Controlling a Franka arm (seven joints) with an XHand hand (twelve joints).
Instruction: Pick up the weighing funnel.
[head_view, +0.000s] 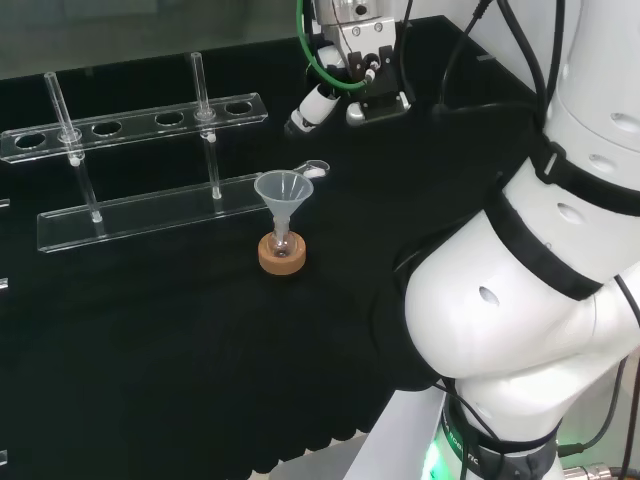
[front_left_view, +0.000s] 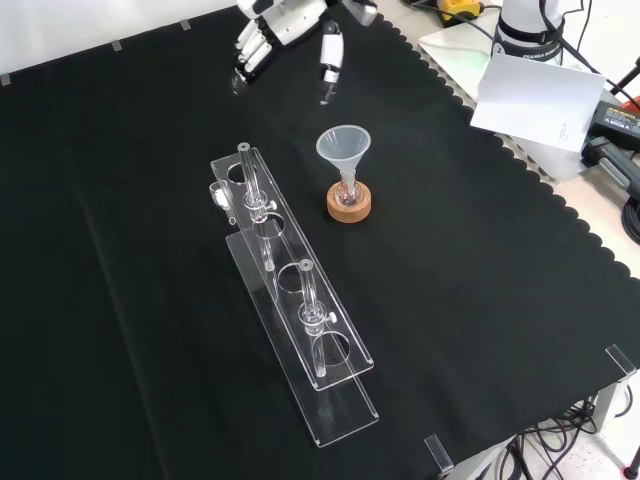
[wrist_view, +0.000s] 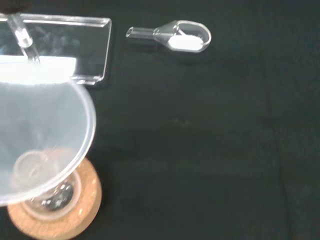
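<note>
The black and white hand (head_view: 318, 103) was held above the black cloth (head_view: 200, 350), its fingers relaxed and apart, with nothing grasped. The small clear scoop-shaped weighing funnel (wrist_view: 180, 37), white powder in its bowl, was seen lying on the cloth. In the head view it was placed at about six o'clock of the hand, well apart from it, and at one o'clock of the big clear cone-shaped funnel (head_view: 283, 190), near it. Nothing of the pick-up was judged done: approach, grasp and lift were all left.
</note>
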